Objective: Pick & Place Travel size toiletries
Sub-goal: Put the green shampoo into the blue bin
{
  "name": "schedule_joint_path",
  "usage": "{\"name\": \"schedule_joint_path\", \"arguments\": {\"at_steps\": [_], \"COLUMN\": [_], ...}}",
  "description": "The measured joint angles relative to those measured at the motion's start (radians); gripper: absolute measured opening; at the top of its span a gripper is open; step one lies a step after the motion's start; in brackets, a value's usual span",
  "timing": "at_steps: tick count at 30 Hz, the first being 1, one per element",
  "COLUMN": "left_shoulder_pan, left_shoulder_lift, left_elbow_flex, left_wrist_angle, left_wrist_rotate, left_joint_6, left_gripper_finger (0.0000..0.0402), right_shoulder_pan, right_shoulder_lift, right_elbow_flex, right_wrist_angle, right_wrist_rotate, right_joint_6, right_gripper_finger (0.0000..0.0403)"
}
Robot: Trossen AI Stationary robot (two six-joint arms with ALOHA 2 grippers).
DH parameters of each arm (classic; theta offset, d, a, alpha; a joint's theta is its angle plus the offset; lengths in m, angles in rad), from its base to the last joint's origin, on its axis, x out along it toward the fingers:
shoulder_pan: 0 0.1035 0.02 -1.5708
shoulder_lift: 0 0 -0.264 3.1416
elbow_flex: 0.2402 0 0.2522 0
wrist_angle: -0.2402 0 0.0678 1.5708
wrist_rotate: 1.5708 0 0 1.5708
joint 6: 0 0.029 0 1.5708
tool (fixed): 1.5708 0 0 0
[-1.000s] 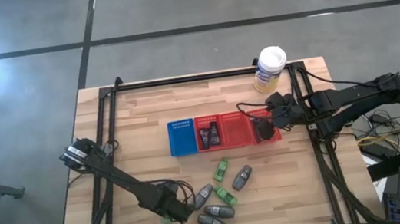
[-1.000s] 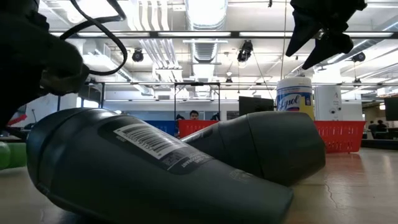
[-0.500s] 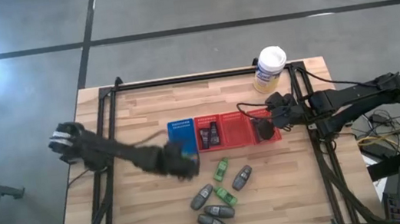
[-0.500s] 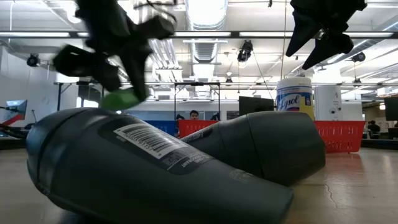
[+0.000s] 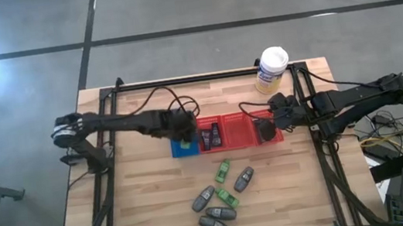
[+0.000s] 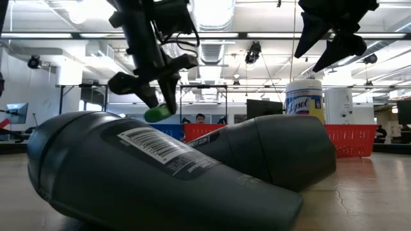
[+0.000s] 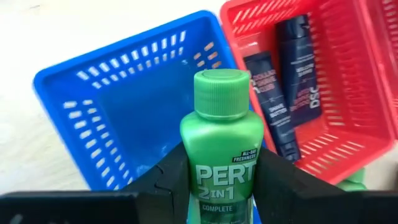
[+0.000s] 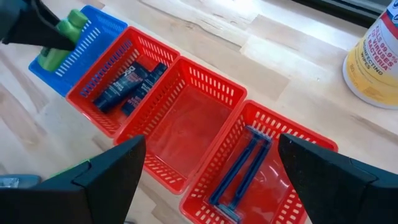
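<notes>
My left gripper (image 5: 183, 131) hangs over the blue slotted tray (image 7: 106, 124), shut on a green bottle (image 7: 221, 155) marked PERT. Another green bottle (image 5: 223, 170), a third (image 5: 228, 198) and several grey oval containers (image 5: 219, 213) lie flat on the wooden table toward its near edge. Two dark tubes (image 7: 280, 106) lie in the red tray beside the blue one. Blue razor-like sticks (image 8: 245, 171) lie in the rightmost red tray. My right gripper (image 8: 211, 155) waits open above that tray. My left gripper pinches the green bottle's body (image 7: 221, 180) between its two fingers (image 7: 168, 180), below the shoulder. The cap end (image 7: 221, 93) sticks out to one side of the fingertips. The fingers point down at a slant, and the bottle (image 6: 157, 113) is lifted clear above the blue tray, held across the fingertips.
A tall yellowish canister with a white lid (image 5: 271, 70) stands near the table's far right corner. Three red trays (image 5: 239, 131) sit in a row right of the blue one. Black frame rails (image 5: 109, 180) run along the table's sides. Two grey containers (image 6: 160, 173) fill the low view.
My left gripper, shut on the green bottle, has risen from near the table's near edge and swung toward the far edge and to the right, arriving above the blue tray. The bottle went up with it, clear of the table. The right arm has kept still.
</notes>
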Motion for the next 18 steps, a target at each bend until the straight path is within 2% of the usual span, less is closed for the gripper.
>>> {"name": "schedule_joint_path", "arguments": {"at_steps": [7,15,18], "left_shoulder_pan": [0.04,0.043,0.043], "left_shoulder_lift": [-0.001,-0.006,-0.006], "left_elbow_flex": [-0.105,-0.147,-0.147], "left_wrist_angle": [0.094,0.163,0.161], "left_wrist_rotate": [0.079,0.075,0.063], "left_joint_6": [-0.002,-0.045,-0.039], "left_gripper_finger": [0.0136,0.0137,0.0151], "right_shoulder_pan": [0.0,0.0,0.0], "right_shoulder_lift": [0.0,0.0,0.001], "right_elbow_flex": [0.0,0.0,0.0], "right_wrist_angle": [0.0,0.0,0.0], "right_wrist_rotate": [0.0,0.0,0.0], "right_joint_6": [0.009,0.035,0.044], "right_gripper_finger": [0.0363,0.0363,0.0363]}}
